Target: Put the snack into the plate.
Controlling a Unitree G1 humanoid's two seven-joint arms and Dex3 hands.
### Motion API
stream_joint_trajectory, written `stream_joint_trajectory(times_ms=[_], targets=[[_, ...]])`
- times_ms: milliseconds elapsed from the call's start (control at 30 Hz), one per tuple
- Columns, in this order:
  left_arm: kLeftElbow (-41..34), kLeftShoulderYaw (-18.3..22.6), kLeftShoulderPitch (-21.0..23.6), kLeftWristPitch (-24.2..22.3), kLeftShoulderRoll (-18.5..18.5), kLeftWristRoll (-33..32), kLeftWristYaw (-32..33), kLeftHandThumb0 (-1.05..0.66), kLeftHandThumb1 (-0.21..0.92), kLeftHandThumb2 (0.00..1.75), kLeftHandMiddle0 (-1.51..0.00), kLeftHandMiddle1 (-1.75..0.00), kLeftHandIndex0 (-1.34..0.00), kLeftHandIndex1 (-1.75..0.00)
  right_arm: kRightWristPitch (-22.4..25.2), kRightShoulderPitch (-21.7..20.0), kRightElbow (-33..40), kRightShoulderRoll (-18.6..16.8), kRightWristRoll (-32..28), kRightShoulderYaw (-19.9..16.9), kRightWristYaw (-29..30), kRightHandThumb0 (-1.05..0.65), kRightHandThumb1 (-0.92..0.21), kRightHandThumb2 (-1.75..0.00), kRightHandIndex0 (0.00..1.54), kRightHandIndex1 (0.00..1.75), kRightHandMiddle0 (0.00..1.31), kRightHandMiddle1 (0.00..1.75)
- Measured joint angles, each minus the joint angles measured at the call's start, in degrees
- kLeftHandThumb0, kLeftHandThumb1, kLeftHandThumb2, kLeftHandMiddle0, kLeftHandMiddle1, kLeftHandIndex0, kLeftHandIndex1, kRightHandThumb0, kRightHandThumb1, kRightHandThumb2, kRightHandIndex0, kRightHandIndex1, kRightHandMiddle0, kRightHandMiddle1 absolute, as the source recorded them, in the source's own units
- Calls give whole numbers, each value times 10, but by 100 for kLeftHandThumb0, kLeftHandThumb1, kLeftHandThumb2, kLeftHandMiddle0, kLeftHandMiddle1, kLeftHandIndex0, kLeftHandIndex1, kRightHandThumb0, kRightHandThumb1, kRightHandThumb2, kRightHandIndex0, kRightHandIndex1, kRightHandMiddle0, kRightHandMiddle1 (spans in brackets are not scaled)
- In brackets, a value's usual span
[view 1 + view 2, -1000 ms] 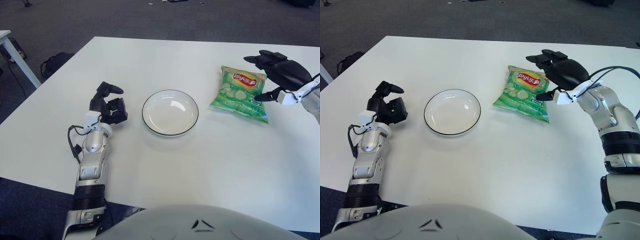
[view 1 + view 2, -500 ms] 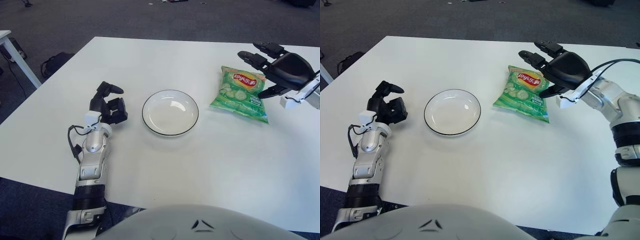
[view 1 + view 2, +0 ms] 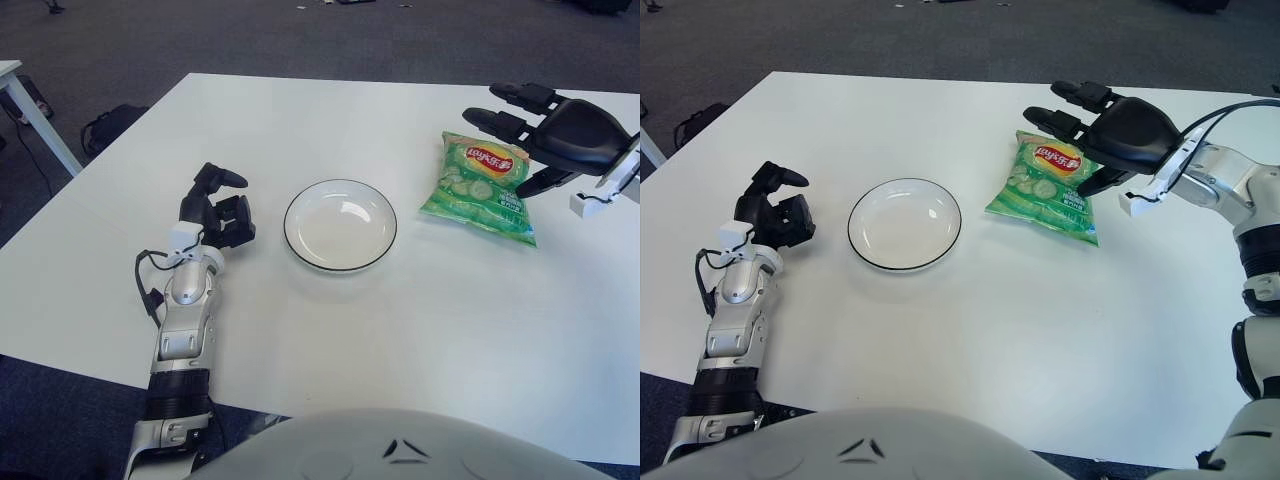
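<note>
A green bag of chips (image 3: 480, 186) lies flat on the white table (image 3: 420, 330), to the right of an empty white plate (image 3: 340, 224) with a dark rim. My right hand (image 3: 1110, 135) hovers over the bag's upper right corner, fingers spread, holding nothing; its thumb points down beside the bag's right edge. My left hand (image 3: 217, 208) shows left of the plate with its fingers curled and nothing in them.
The table's left edge runs diagonally past my left arm. A dark bag (image 3: 110, 125) lies on the floor beyond the table's left corner, and a white table leg (image 3: 35, 115) stands at far left.
My right hand turned above the bag's right side, opened its fingers and shifted left over the bag's top corner. The bag, plate and left hand stayed put.
</note>
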State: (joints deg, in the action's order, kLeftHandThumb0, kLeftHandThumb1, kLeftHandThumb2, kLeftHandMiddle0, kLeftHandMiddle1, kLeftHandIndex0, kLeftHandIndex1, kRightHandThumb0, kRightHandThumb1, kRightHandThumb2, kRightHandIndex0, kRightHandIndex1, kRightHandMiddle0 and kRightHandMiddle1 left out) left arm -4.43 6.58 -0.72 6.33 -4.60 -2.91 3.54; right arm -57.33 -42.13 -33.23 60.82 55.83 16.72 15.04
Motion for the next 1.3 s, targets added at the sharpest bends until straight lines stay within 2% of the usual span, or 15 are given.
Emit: stream_joint_trajectory(times_ms=[200, 667, 900, 1300], targets=[[0, -2, 0, 0, -1, 6, 0, -43, 46, 113, -125, -175, -50, -175, -24, -21, -12, 4, 1, 11, -5, -91, -84, -24, 0, 0, 0, 0], [0, -2, 0, 0, -1, 10, 0, -43, 46, 113, -125, -175, -50, -175, -32, -40, -13, 4, 9, 25, -25, -89, -83, -23, 0, 0, 0, 0], [0, -2, 0, 2, -1, 9, -3, -43, 46, 113, -125, -175, -50, -175, -37, -45, -10, 4, 27, 35, -24, -89, -82, -24, 0, 0, 0, 0], [0, -2, 0, 5, -1, 9, -6, -44, 44, 115, -124, -175, -51, -175, -37, -66, 8, 8, 96, 58, 2, -91, -83, -24, 0, 0, 0, 0]])
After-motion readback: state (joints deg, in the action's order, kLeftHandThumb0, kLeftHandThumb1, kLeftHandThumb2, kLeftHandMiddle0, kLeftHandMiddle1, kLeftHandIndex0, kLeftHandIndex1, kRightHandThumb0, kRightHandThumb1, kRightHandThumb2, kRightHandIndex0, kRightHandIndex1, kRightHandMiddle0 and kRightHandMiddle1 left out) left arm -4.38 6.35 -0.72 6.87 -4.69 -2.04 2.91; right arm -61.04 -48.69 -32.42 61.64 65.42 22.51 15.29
